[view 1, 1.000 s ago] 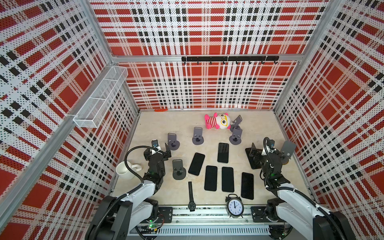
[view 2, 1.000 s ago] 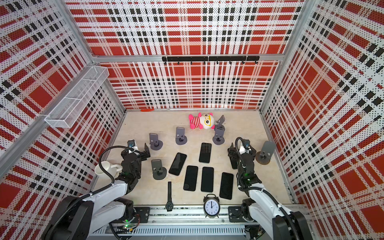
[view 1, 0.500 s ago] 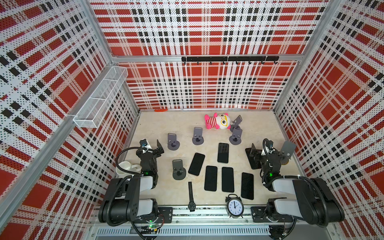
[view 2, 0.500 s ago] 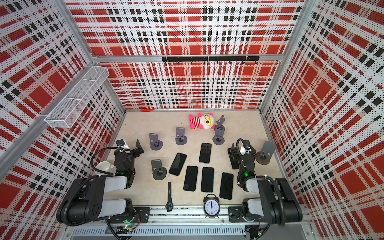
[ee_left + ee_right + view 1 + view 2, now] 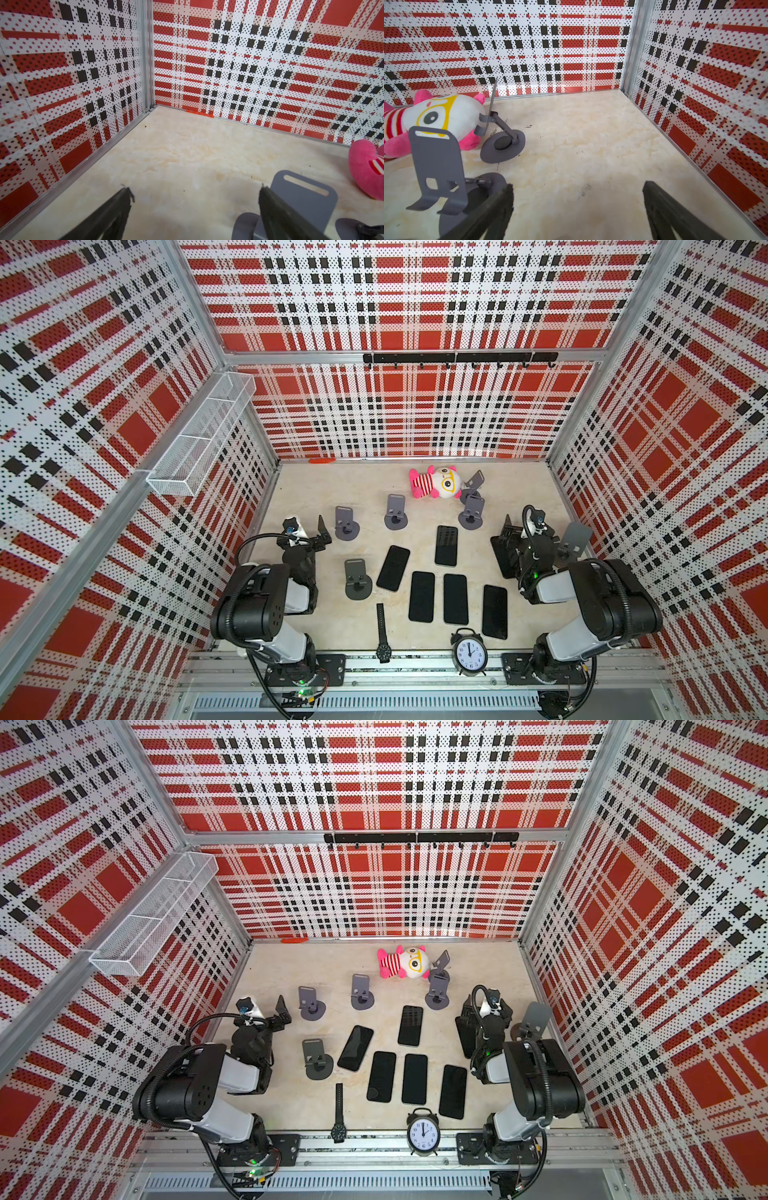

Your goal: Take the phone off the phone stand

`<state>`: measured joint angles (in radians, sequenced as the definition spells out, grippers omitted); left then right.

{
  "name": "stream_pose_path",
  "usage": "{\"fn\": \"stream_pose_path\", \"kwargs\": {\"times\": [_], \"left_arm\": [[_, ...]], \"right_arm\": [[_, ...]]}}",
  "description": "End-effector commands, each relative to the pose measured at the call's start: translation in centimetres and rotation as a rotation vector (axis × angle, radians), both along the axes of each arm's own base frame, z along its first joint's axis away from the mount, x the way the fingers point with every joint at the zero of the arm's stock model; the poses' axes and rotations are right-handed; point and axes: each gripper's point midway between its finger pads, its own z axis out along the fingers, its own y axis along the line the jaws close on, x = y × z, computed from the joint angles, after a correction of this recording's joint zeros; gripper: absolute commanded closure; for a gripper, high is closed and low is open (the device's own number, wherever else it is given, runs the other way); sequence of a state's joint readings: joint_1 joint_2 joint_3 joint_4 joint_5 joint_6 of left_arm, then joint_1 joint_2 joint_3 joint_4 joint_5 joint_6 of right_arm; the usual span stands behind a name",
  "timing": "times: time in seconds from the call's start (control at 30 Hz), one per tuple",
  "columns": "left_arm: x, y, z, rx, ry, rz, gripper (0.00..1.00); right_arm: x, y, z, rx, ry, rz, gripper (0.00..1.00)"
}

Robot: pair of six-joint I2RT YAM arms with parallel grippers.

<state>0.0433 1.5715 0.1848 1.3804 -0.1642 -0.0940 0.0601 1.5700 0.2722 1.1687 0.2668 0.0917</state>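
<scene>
Both arms have folded back toward the front rail over the last second: the left arm (image 5: 257, 605) and the right arm (image 5: 602, 601) now sit bunched above their bases, while nothing on the worktop (image 5: 332, 489) has shifted.

The left fingers (image 5: 116, 209) are spread as wide as they go and grip nothing; only bare worktop shows between them. Just to their right a near stand (image 5: 303, 207) is upright and bare. A second stand (image 5: 357, 578), also bare, sits right of them and nearer the rail, with a watch (image 5: 380, 626) lying past it at the rail.

Five phones (image 5: 422, 596) lie flat, screens dark, in the stretch between the two pairs of fingers, touching neither; none of the five rests on a stand. The last phone (image 5: 494, 612) lies left of the right fingers, toward the rail, beside a clock (image 5: 469, 653).

A dark slab (image 5: 505, 558) leans just left of the right fingers (image 5: 662, 207); what it is I cannot tell. These fingers too are fully apart and empty. Ahead of them and to the left is a facing stand (image 5: 438, 158), bare, and past it an edge-on stand (image 5: 508, 155) sits hard against a pink plush (image 5: 442, 116). A right stand (image 5: 575, 537) sits just to their right, its back plate bare.
</scene>
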Motion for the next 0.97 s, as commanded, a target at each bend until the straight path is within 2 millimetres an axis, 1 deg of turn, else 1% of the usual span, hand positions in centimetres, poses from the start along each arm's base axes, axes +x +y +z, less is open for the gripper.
{"fn": "stream_pose_path", "kwargs": {"times": [0.0,0.93], "left_arm": [[0.08,-0.25,1.43,0.021,-0.055,-0.010,0.02],[0.06,-0.27,1.44,0.021,-0.055,-0.010,0.02]], "right_arm": [[0.02,-0.55,0.42,-0.006,-0.017,-0.025,0.00],[0.03,-0.57,0.51,-0.005,-0.020,-0.026,0.00]]}}
